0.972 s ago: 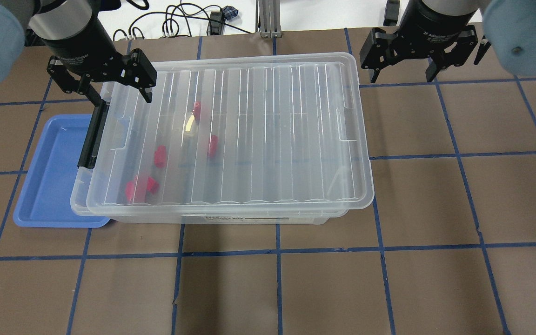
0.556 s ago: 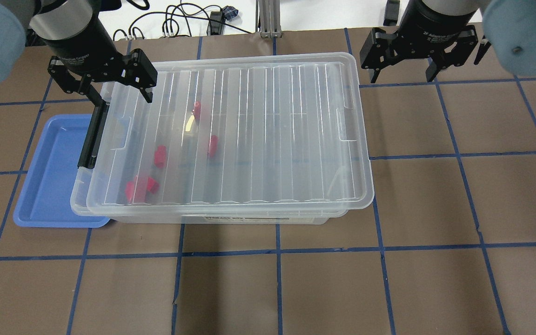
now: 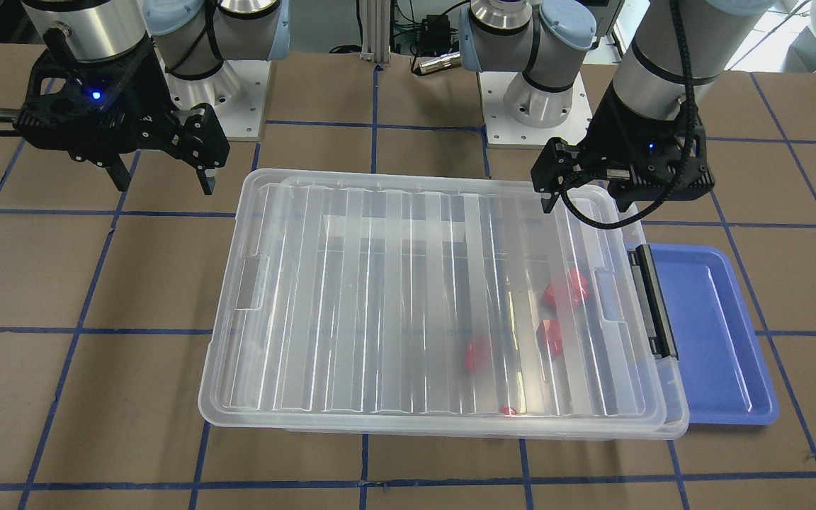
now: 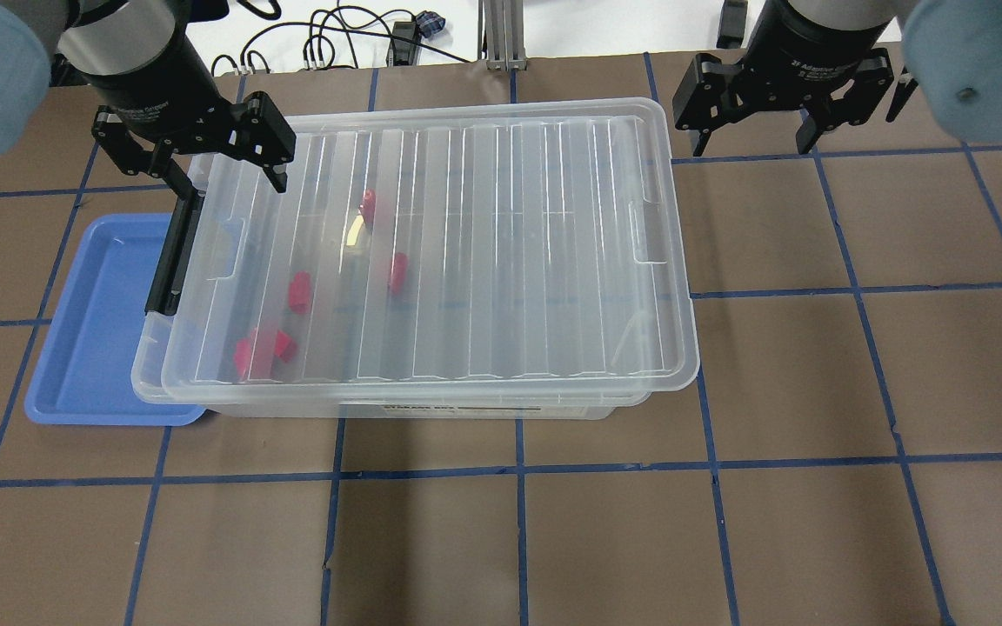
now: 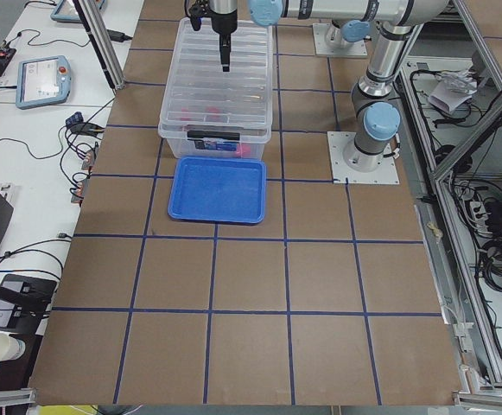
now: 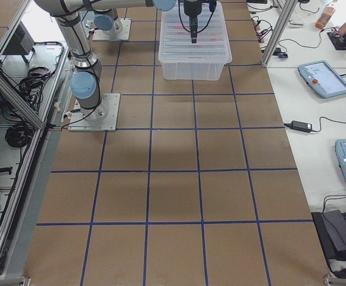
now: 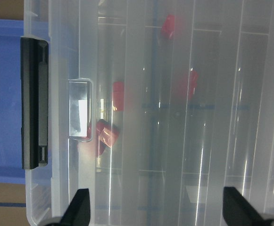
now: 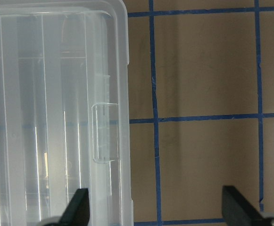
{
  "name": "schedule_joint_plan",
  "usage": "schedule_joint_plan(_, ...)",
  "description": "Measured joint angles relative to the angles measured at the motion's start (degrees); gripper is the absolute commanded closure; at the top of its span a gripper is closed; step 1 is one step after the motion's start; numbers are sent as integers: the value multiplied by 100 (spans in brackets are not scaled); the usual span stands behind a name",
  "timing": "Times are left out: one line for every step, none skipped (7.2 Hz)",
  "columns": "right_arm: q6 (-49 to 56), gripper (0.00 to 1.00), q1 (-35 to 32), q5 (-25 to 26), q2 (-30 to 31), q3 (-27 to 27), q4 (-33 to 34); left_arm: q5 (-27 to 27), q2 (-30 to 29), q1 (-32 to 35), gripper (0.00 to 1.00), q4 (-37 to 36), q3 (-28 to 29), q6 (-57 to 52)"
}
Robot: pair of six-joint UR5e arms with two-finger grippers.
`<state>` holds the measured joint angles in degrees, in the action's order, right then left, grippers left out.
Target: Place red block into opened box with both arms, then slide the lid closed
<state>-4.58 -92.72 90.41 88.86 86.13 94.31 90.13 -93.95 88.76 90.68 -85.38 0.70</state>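
The clear box (image 4: 484,407) stands mid-table with the ribbed lid (image 4: 501,243) lying on it, shifted a little to the right, so the box's left rim and black latch bar (image 4: 172,256) show. Several red blocks (image 4: 299,292) (image 3: 567,287) (image 7: 118,95) lie inside under the lid. My left gripper (image 4: 230,185) (image 3: 585,205) (image 7: 158,209) hovers open and empty over the lid's far left corner. Beyond the lid's far right corner my right gripper (image 4: 751,146) (image 3: 166,185) (image 8: 158,209) hangs open, empty, over the table.
A blue tray (image 4: 92,322) (image 3: 720,333) lies against the box's latch end, partly under it. Brown table paper with blue tape lines (image 4: 518,469) spreads in front and to the right. Cables (image 4: 327,43) run along the far edge.
The left gripper has not moved. The lid, the box, the blocks and the right gripper stand as before.
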Motion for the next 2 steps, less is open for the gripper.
schedule_joint_plan(1,0,0,2,0,-4,-6,2,0,0,0,8,-10,0)
schedule_joint_plan(1,0,0,2,0,-5,-8,6,4,7,0,15,-20,0)
